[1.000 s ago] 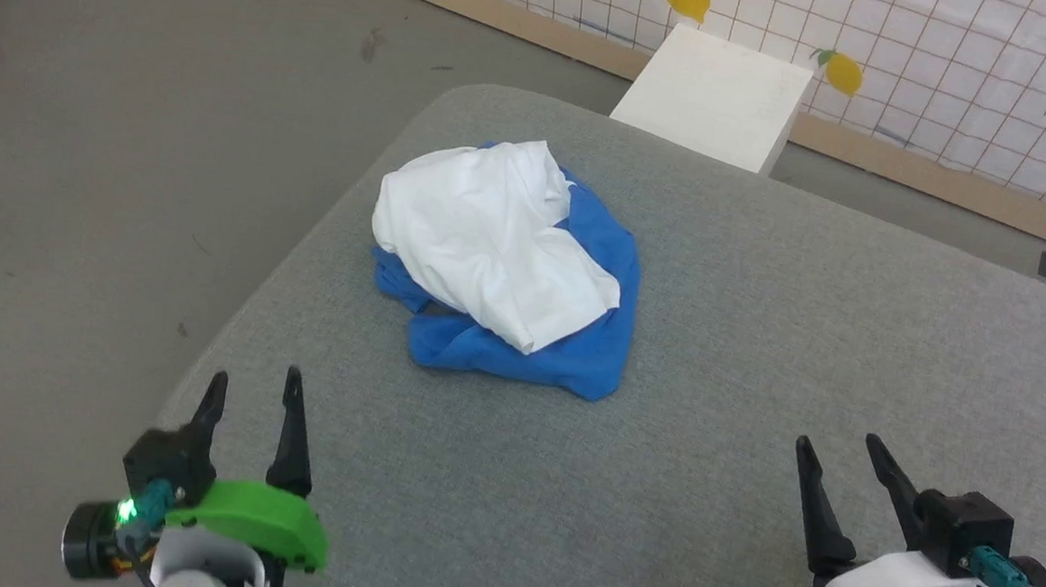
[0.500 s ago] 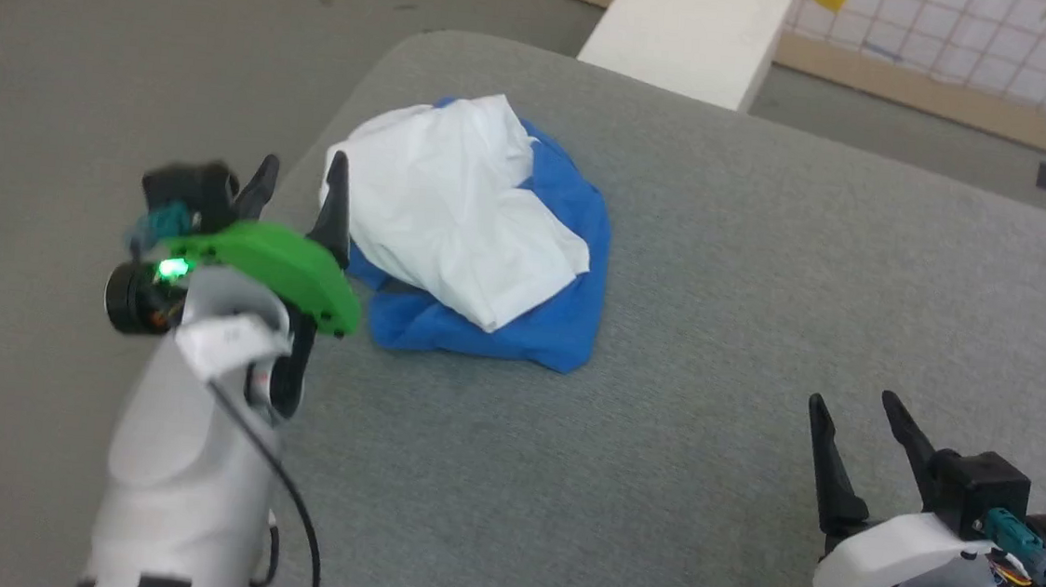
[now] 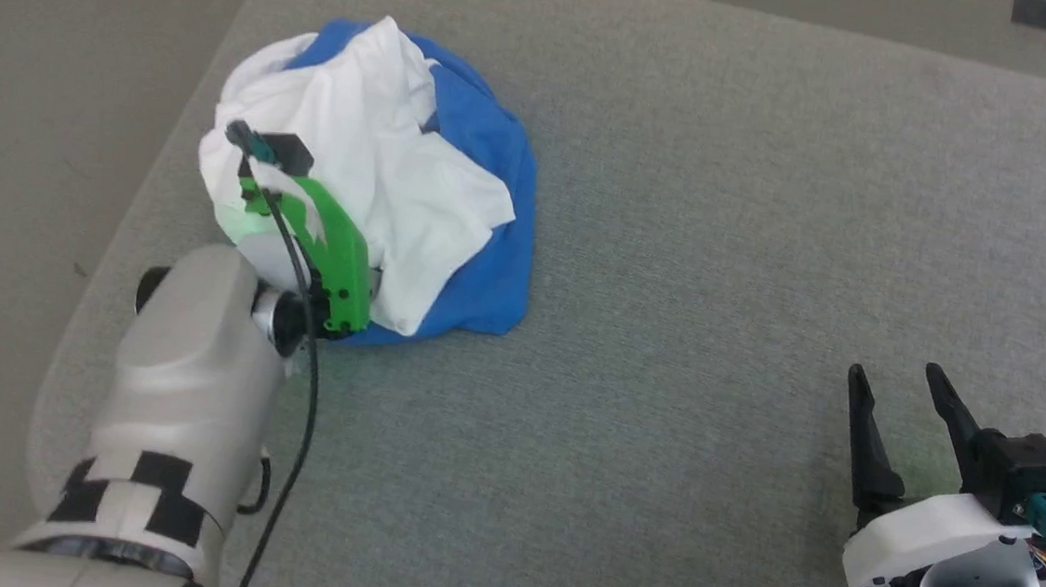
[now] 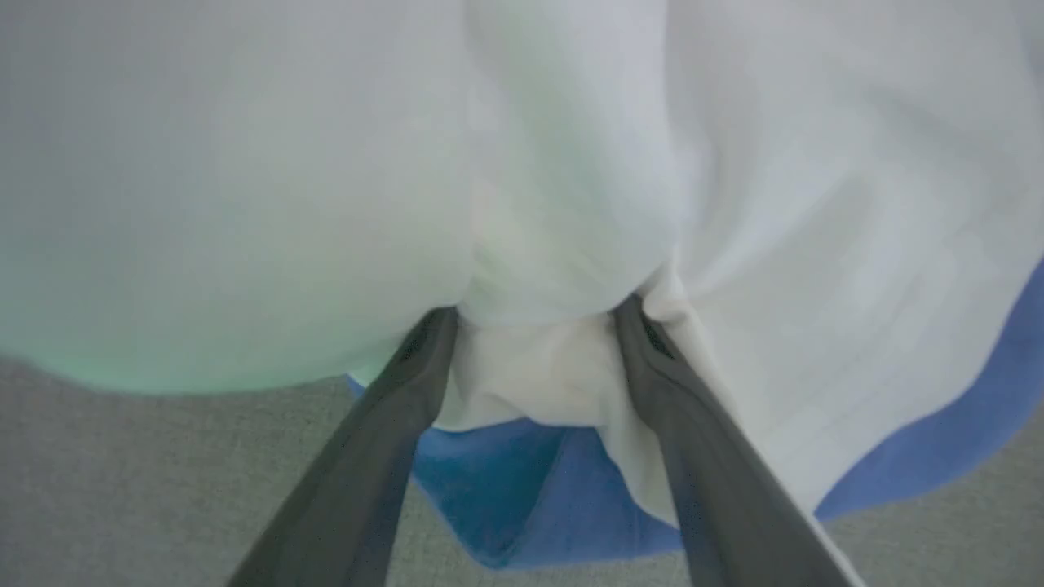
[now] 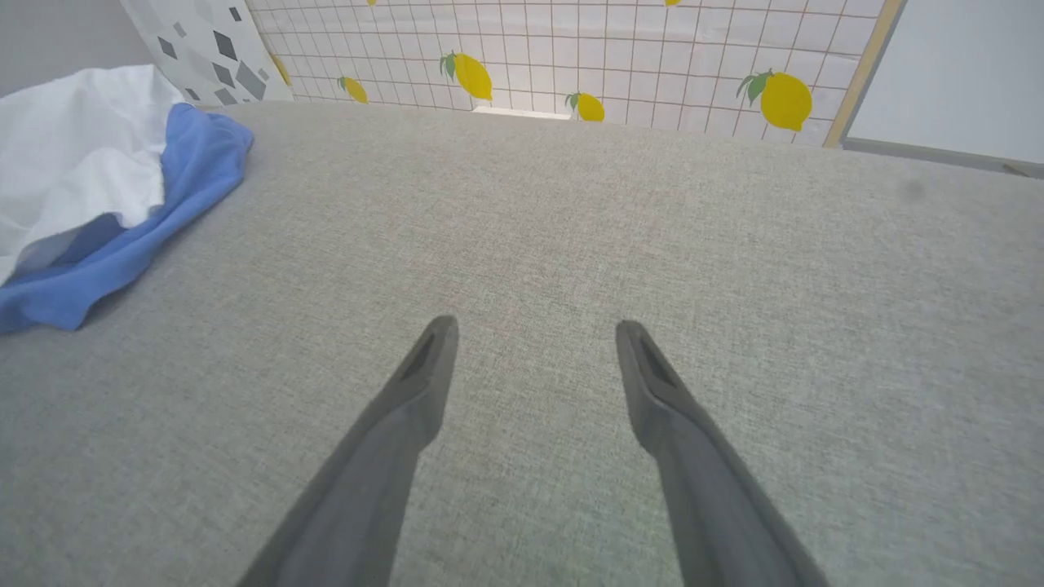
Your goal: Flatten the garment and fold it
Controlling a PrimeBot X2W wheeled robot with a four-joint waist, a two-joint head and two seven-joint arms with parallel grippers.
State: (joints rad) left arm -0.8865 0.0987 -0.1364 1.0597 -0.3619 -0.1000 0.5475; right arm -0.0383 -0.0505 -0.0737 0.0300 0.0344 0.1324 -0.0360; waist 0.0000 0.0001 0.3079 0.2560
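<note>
Left gripper [image 4: 536, 310]: moved from near bench [image 3: 722, 253] edge into the garment [image 3: 358, 141]; jaws wide apart, white fold between them, unclamped. Right gripper [image 3: 894, 369]: jaws apart, empty (garment well to their left). Risk: closing pinches bunched layers, lifting the heap unflattened.

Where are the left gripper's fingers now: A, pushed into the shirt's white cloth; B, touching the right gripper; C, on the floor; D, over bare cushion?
A: the left wrist view shows white cloth of the garment bunched between the spread fingers of the left gripper.
</note>
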